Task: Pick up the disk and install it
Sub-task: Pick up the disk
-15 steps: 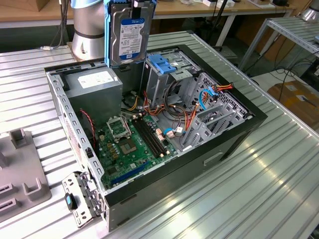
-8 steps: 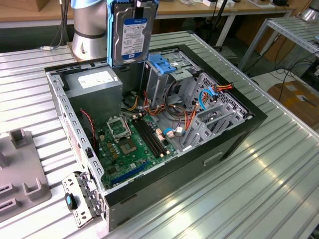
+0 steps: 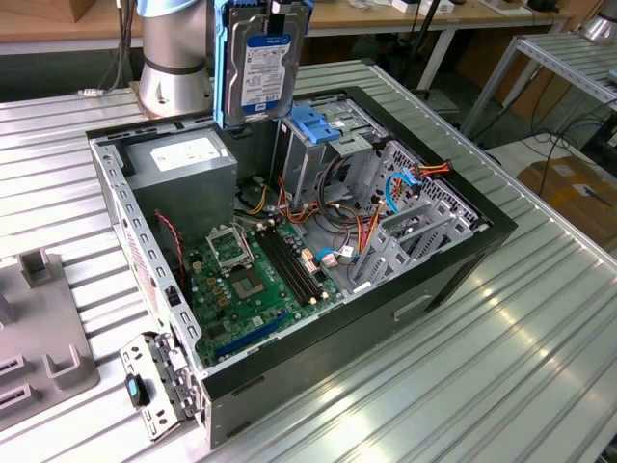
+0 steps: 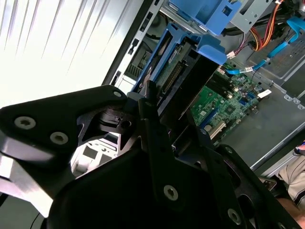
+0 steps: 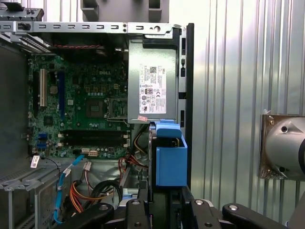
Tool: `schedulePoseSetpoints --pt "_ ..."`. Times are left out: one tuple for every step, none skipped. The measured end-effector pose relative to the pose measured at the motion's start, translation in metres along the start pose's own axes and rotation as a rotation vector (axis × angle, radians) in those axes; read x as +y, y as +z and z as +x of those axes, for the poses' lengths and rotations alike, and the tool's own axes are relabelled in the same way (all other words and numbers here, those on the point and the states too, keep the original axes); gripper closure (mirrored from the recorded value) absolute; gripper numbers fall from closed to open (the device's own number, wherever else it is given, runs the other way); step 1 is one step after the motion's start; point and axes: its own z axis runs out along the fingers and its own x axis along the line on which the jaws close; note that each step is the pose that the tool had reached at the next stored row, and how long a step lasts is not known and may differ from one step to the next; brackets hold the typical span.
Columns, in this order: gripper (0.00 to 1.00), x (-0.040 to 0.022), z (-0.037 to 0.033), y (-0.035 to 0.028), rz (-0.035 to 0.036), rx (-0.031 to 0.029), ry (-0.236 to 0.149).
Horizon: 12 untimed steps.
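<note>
Ext view: disk point(image 3: 258, 63) is up in the air, upright, label facing cam, blue rail frame down both sides. Gripper point(image 3: 279, 9) grips it at the top edge, right at the frame border. Disk hangs over the far end of the open PC case point(image 3: 453, 260), lower edge between the grey PSU point(image 3: 183, 159) and the light-blue bracket point(image 3: 316, 122). Not seated in any bay. Motherboard point(image 3: 255, 275) lies flat in the case. Arm base point(image 3: 174, 68) stands behind on the ribbed metal table point(image 3: 501, 367). Grey fixtures point(image 3: 39, 338) sit at the ext view's left.

2nd wrist view: gripper point(image 4: 171, 109) black, fingers point(image 4: 151, 102) pressed onto the disk point(image 4: 167, 57) from both sides. Disk is seen edge-on, circuit-board side showing. Blue bracket point(image 4: 205, 21) sits past it, motherboard point(image 4: 228, 105) beyond.

1st wrist view: looking down into the case. Disk point(image 5: 170, 160) end-on, blue frame end towards cam, pinched in the gripper point(image 5: 162, 205). It's just beside the PSU point(image 5: 152, 81) and near the case side wall. Motherboard point(image 5: 81, 100) and cables point(image 5: 78, 191) are well off to the side.
</note>
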Motion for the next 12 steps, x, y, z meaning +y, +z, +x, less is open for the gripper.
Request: schedulePoseSetpoints --pt "0.65 -0.0022 0.0000 0.0000 0.0000 0.0000 0.000" --pt "0.65 -0.0043 0.0001 0.0001 0.0000 0.0000 0.000" --pt "0.65 -0.0043 0.0001 0.0000 0.0000 0.0000 0.000" --pt "0.65 -0.0043 0.0001 0.0000 0.0000 0.0000 0.000" --pt "0.65 -0.0043 0.0001 0.0000 0.0000 0.0000 0.000" --pt "0.65 -0.0044 0.0001 0.0001 0.0000 0.0000 0.000" --pt "0.65 -0.0044 0.0001 0.0000 0.0000 0.0000 0.000" --pt "0.65 -0.0044 0.0001 0.0000 0.0000 0.0000 0.000" --pt "0.65 -0.0046 0.0001 0.0001 0.0000 0.0000 0.000" --pt "0.65 -0.0049 0.0001 0.0001 0.0000 0.0000 0.000" --pt "0.65 -0.0053 0.0001 0.0001 0.0000 0.0000 0.000" --pt "0.65 -0.0059 0.0001 0.0001 0.0000 -0.0001 0.000"
